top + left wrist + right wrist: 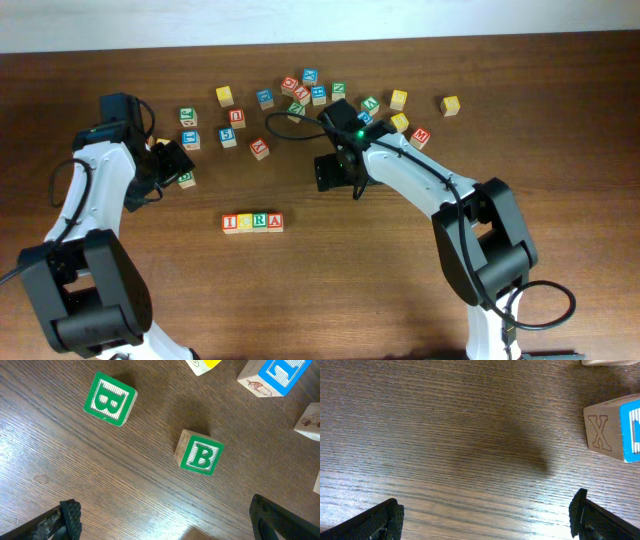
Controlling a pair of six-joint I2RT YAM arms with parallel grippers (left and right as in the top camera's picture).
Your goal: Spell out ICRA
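X cube (601, 431) right of spread hand (487, 510)

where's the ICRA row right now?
Overhead view: the ICRA row lies alone on the wooden table, slightly left of centre, nearer the robot than the scattered letter cubes. Neither wrist view shows it.

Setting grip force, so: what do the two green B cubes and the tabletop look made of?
Left B cube and right B cube: probably pale unfinished wood, seen on their sides, with green printed faces. Tabletop: dark brown wood or wood-grain laminate, fine grain lines; cannot tell which.
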